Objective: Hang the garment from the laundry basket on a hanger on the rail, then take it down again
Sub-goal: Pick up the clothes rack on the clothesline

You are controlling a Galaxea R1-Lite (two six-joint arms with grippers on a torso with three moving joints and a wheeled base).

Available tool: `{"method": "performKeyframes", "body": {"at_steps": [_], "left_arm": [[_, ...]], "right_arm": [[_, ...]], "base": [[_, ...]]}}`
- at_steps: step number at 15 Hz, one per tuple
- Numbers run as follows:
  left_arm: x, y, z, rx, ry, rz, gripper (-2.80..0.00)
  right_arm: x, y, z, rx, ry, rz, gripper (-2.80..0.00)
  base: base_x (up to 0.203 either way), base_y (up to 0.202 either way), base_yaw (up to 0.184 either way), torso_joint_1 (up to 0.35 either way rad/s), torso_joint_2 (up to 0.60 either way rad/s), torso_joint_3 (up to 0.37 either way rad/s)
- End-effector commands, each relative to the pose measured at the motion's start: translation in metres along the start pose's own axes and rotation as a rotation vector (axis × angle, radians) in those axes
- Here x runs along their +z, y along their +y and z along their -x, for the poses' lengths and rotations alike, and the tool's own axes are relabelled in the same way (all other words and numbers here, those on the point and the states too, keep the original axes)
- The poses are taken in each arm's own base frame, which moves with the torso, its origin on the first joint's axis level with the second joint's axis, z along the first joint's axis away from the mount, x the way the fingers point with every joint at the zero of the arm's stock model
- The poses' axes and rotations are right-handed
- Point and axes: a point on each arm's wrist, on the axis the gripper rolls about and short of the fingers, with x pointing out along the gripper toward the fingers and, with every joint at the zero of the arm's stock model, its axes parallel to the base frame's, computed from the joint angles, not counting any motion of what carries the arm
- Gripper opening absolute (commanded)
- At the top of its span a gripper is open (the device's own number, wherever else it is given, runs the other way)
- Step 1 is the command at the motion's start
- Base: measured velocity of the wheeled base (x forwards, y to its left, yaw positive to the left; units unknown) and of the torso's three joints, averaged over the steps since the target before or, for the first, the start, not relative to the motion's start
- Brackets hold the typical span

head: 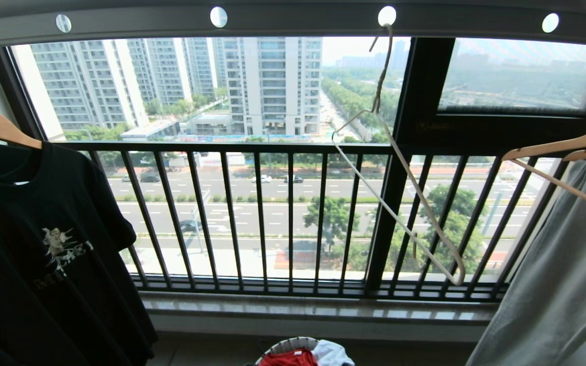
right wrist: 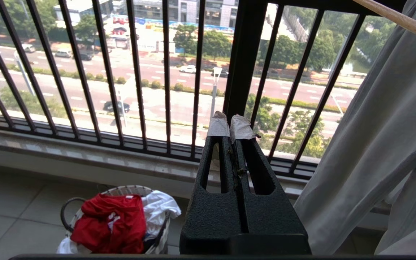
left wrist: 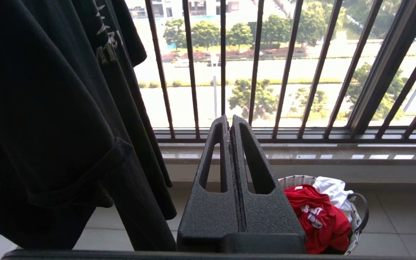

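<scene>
Red shirt (left wrist: 316, 216) is lying in the basket (right wrist: 121, 190) on the floor; wire hanger (head: 400, 203) is dangling bare from the rail (head: 293, 23); left gripper (left wrist: 230, 121) and right gripper (right wrist: 229, 124) are both pressed together, holding nothing.

We see strong daylight pouring in through the window, so everything indoors is backlit. The balcony railing (head: 252, 218) reads as dark silhouette bars, and the black T-shirt (head: 44, 254) loses nearly all detail in shadow. The road outside looks washed out and hazy, the far skyline pale. The holes in the rail (head: 293, 20) glow white. In the head view the rail bows at the edges. The sill (head: 313, 305) carries bright striped reflections, and both wrist views are sharp.
</scene>
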Motion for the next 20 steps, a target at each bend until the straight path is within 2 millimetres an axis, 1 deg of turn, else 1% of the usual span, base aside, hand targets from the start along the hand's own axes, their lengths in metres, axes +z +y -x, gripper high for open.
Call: {"method": "performKeyframes", "body": {"at_steps": [1,4,6,9,11,13,15,17,18,20], "left_arm": [[0.0,0.0,0.0,-0.001,0.0,0.0,-2.8],[0.0,0.0,0.0,-0.001,0.0,0.0,-2.8],[0.0,0.0,0.0,-0.001,0.0,0.0,-2.8],[0.0,0.0,0.0,-0.001,0.0,-0.001,-2.8],[0.0,0.0,0.0,-0.001,0.0,-0.001,-2.8],[0.0,0.0,0.0,-0.001,0.0,0.0,-2.8],[0.0,0.0,0.0,-0.001,0.0,0.0,-2.8],[0.0,0.0,0.0,-0.001,0.0,0.0,-2.8],[0.0,0.0,0.0,-0.001,0.0,-0.001,-2.8],[0.0,0.0,0.0,-0.001,0.0,0.0,-2.8]], "right_arm": [[0.029,-0.003,-0.017,0.026,0.067,-0.007,-2.8],[0.085,-0.007,-0.038,0.06,0.097,-0.017,-2.8],[0.115,-0.01,-0.054,0.069,0.102,-0.026,-2.8],[0.152,-0.013,-0.083,0.14,0.149,-0.044,-2.8],[0.178,-0.014,-0.101,0.202,0.214,-0.089,-2.8],[0.2,-0.014,-0.117,0.27,0.302,-0.133,-2.8],[0.213,-0.008,-0.142,0.364,0.399,-0.172,-2.8],[0.221,0.006,-0.166,0.468,0.465,-0.215,-2.8],[0.224,0.015,-0.174,0.514,0.49,-0.225,-2.8],[0.228,0.032,-0.183,0.584,0.526,-0.233,-2.8]], "base": [[0.0,0.0,0.0,0.0,0.0,0.0],[0.0,0.0,0.0,0.0,0.0,0.0],[0.0,0.0,0.0,0.0,0.0,0.0],[0.0,0.0,0.0,0.0,0.0,0.0],[0.0,0.0,0.0,0.0,0.0,0.0],[0.0,0.0,0.0,0.0,0.0,0.0],[0.0,0.0,0.0,0.0,0.0,0.0],[0.0,0.0,0.0,0.0,0.0,0.0],[0.0,0.0,0.0,0.0,0.0,0.0],[0.0,0.0,0.0,0.0,0.0,0.0]]}}
